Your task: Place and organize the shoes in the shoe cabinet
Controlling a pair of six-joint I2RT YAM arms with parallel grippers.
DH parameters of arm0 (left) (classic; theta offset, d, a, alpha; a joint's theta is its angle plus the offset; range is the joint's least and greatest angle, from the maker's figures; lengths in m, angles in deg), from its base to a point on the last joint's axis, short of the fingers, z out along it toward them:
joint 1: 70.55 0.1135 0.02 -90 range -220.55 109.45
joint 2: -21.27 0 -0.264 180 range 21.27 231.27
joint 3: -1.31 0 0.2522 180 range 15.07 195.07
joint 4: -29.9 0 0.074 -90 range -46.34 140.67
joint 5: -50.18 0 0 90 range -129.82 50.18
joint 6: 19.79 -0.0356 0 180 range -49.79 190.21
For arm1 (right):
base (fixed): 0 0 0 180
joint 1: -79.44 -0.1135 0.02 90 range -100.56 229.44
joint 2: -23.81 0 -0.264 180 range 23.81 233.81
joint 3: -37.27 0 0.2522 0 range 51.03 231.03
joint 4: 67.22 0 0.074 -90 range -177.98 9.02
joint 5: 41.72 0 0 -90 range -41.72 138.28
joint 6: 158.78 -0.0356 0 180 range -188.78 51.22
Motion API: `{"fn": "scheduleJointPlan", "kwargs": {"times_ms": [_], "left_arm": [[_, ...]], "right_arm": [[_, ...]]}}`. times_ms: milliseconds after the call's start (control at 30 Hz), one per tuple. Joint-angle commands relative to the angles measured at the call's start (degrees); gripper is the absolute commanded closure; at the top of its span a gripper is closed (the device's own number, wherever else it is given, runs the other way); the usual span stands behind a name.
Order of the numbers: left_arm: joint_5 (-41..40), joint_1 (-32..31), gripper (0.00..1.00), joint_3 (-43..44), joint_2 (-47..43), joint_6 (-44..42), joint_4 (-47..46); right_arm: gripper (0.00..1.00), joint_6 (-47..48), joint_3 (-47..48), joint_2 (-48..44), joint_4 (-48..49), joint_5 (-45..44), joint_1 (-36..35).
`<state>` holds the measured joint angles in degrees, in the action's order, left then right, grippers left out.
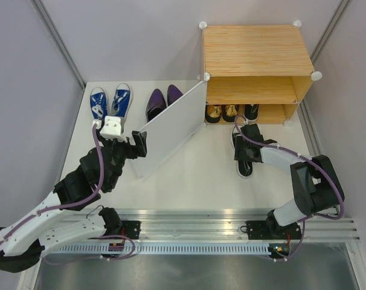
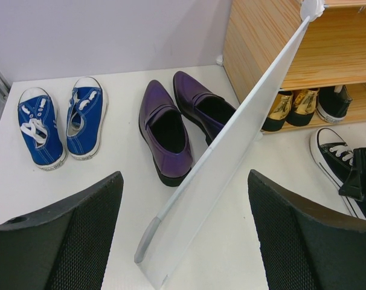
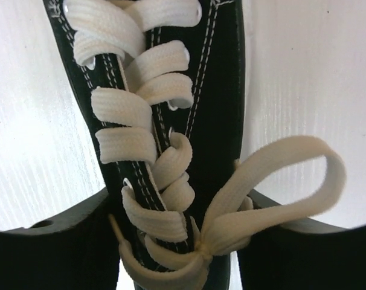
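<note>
Blue sneakers were blue canvas with white laces, toe caps and sole rims. Dress shoes were dark glossy purple, black inside. Gold shoes were shiny metallic gold. Black shoes were black canvas with white stitching, off-white flat laces and a white toe cap. Cabinet was light tan wood grain with fine streaks. Door panel and corner connectors were plain white. Table was white.

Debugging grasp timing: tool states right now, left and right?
Left tool: open, straddling the white door panel edge, not gripping it.
Right tool: straddling the black sneaker; grip cannot be told.
</note>
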<state>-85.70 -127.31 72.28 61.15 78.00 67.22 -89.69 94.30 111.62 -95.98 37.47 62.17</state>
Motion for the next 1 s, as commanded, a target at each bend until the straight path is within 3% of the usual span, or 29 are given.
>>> {"fn": "scheduleJointPlan", "kwargs": {"times_ms": [0,33,133,267,433,600,733,967], "left_arm": [[1.1,-0.2,0.14,0.1,0.3,-2.0,-1.3],[1.2,-0.1,0.14,0.1,0.1,-2.0,-1.4],[1.1,-0.1,0.13,0.0,-0.3,-2.2,-1.3],[0.6,-0.1,0.13,0.2,-0.2,-2.4,-1.2],[0.8,-0.1,0.13,0.4,-0.9,-2.3,-0.9],[-0.2,-0.1,0.13,0.2,-1.6,-2.6,-1.0],[0.1,-0.1,0.13,0.1,-1.2,-2.4,-1.1],[-0.2,-0.2,0.12,-0.1,-1.3,-2.5,-1.1]], "right_arm": [[0.45,-0.6,0.8,0.8,2.7,4.9,-0.5],[0.55,-0.7,0.7,0.5,2.7,4.7,-0.4],[0.67,-0.4,0.3,-1.3,2.6,3.0,-0.4],[0.77,-0.4,0.5,-6.2,1.0,-0.2,-0.4],[0.95,-2.6,-0.5,-14.2,0.0,-10.3,0.6],[0.97,-6.5,-3.5,-22.5,0.1,-13.9,5.3],[0.97,-8.3,-4.2,-25.3,0.7,-11.4,8.8],[0.96,-6.6,-2.4,-19.2,3.9,-5.1,15.3]]}}
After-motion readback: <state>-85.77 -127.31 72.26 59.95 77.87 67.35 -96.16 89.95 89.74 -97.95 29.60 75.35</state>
